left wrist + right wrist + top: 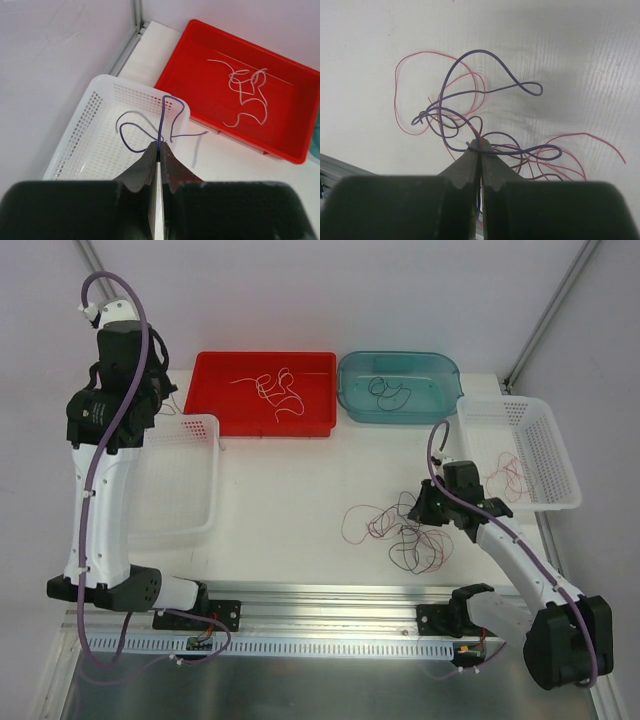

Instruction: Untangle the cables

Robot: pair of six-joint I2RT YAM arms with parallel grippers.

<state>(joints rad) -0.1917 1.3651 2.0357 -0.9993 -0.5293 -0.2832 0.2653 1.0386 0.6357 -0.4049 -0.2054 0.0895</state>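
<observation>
- The left pincer [159, 149] is pinched shut on a purple cable [167, 107], a hair-thin strand that springs from the tips in loose loops.
- Those loops show over the left basket [90, 115], white perforated plastic with rounded corners. One end reaches past its rim toward the red tray [220, 127]. Whether the strand touches the basket cannot be told.
- The tray, smooth glossy plastic just beside that basket, holds curled white cables [247, 92].
- The right pincer [480, 149] is closed on part of a tangle [465, 115], its tips nipping a purple strand.
- The tangle of purple, red and dark loops lies on the white bench [580, 45] and fans out from the tips to both sides.
- Farther back, a translucent teal tub [448, 375] with rounded corners holds a black cable [388, 392].
- Right of the tub, the right basket [545, 440], white mesh, holds red cables [512, 478].
</observation>
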